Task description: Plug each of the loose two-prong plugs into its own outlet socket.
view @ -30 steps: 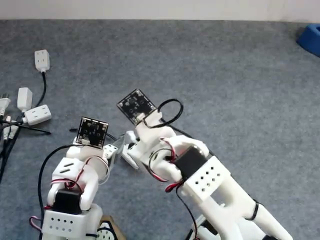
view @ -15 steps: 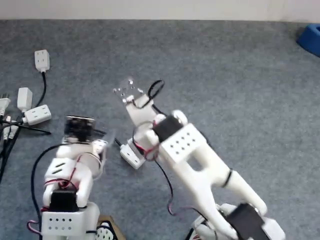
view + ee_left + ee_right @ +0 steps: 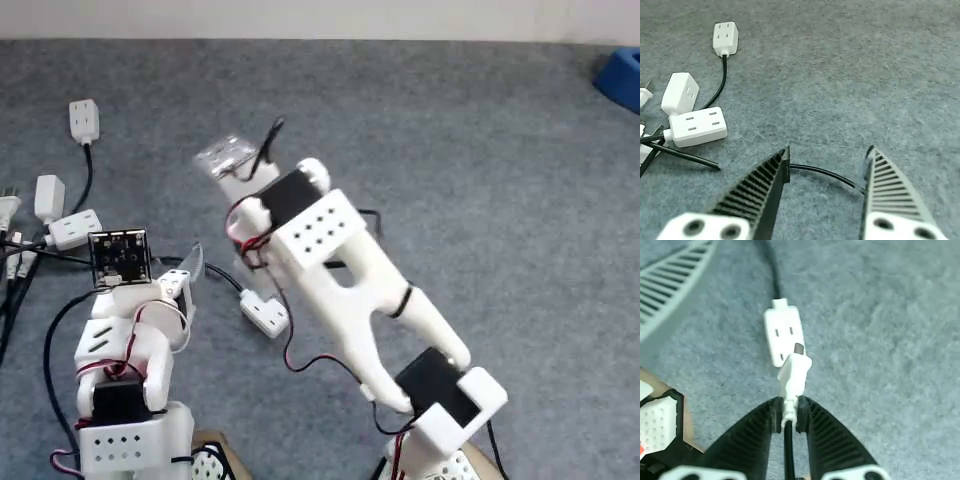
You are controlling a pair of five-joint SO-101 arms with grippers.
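Observation:
My right gripper (image 3: 788,404) is shut on a white two-prong plug (image 3: 794,374) by its cable end. The plug's prongs point at a white outlet socket (image 3: 781,332) lying on the grey carpet; the tip overlaps the socket's end, and I cannot tell whether the prongs are in. From the high view that socket (image 3: 265,312) lies between the two arms. My left gripper (image 3: 828,150) is open well above the carpet, with a black cable (image 3: 822,172) running across between its fingers. Further white outlet sockets (image 3: 695,127) (image 3: 680,91) (image 3: 724,36) lie beyond it.
A loose white plug (image 3: 8,208) and several black cables lie at the carpet's left edge. A blue object (image 3: 620,75) sits at the far right corner. The left gripper's ribbed finger (image 3: 670,285) is close beside the socket. Open carpet stretches to the right.
The right arm has turned its gripper almost in place. The left arm has turned left toward the cluster of outlets. The socket between the arms stayed put.

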